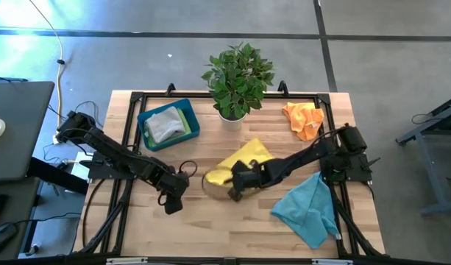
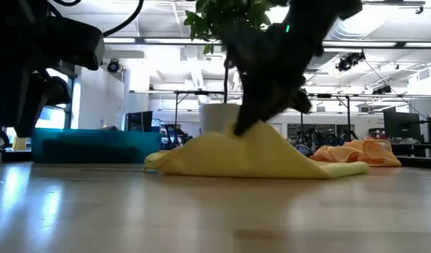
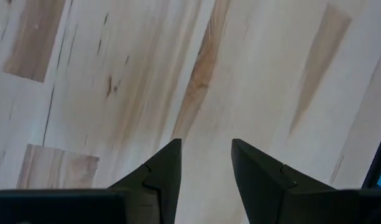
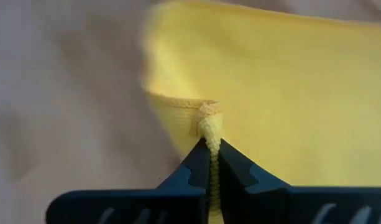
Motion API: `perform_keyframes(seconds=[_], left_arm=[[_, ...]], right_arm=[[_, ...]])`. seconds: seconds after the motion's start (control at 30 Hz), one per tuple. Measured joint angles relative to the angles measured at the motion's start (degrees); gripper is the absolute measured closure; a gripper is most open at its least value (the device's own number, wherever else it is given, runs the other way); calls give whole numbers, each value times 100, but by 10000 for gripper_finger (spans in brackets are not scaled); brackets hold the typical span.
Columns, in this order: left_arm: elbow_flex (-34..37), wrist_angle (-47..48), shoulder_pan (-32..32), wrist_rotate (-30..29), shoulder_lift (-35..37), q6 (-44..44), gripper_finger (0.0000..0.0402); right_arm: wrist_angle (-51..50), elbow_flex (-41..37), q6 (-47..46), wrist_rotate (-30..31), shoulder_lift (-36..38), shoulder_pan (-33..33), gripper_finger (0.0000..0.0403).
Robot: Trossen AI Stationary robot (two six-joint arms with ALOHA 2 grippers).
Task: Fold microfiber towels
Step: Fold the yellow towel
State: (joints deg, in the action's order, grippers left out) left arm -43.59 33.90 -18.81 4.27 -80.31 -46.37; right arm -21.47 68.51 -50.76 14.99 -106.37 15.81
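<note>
A yellow towel (image 1: 238, 163) lies mid-table, partly lifted; it also shows in the low view (image 2: 257, 154) and the right wrist view (image 4: 283, 81). My right gripper (image 1: 236, 188) is shut on it at its near side. My left gripper (image 1: 172, 200) hovers open and empty over bare wood to the towel's left; its fingers frame the tabletop in the left wrist view (image 3: 206, 155). An orange towel (image 1: 304, 119) lies bunched at the far right, a teal-blue towel (image 1: 310, 208) spread at the near right. A grey towel (image 1: 165, 124) rests on a lime green one in the blue tray (image 1: 148, 138). My right gripper pinches a hemmed corner of the yellow towel (image 4: 209, 121) between its two fingers, along their length. The corner is raised off the wood and the cloth slopes down from it, the rest lying on the table (image 2: 201, 165).
A potted plant (image 1: 236, 77) stands at the table's far middle, behind the yellow towel. The blue tray sits at the far left. Bare wood (image 1: 210, 228) lies along the near edge between the two arms.
</note>
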Motion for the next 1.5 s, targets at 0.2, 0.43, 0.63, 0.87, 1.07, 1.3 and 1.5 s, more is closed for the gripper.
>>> perform_keyframes(seconds=[0.2, 0.43, 0.63, 0.87, 1.07, 1.3, 1.5], left_arm=[[1, -346, 106, 0, -2, -61, 271], [1, -565, 231, 0, -2, -61, 271], [2, -603, 315, 0, -2, -63, 271], [1, -729, 317, -75, -2, -102, 271], [0, -727, 317, -197, -2, -102, 271], [0, -722, 319, -216, -2, -100, 271], [0, -725, 383, -216, -2, -99, 271]], right_arm=[[-364, -2, -747, 428, 111, -321, 402], [-773, -2, -793, 724, 274, -718, 402], [-1677, -2, -1052, 930, 425, -984, 402], [-2795, -2, -1439, 1654, 847, -1095, 402], [-3963, 5, -2169, 1755, 953, -1174, 402], [-4318, 5, -2930, 2156, 1042, -953, 402], [-5137, 3, -3664, 1948, 1127, -773, 402]])
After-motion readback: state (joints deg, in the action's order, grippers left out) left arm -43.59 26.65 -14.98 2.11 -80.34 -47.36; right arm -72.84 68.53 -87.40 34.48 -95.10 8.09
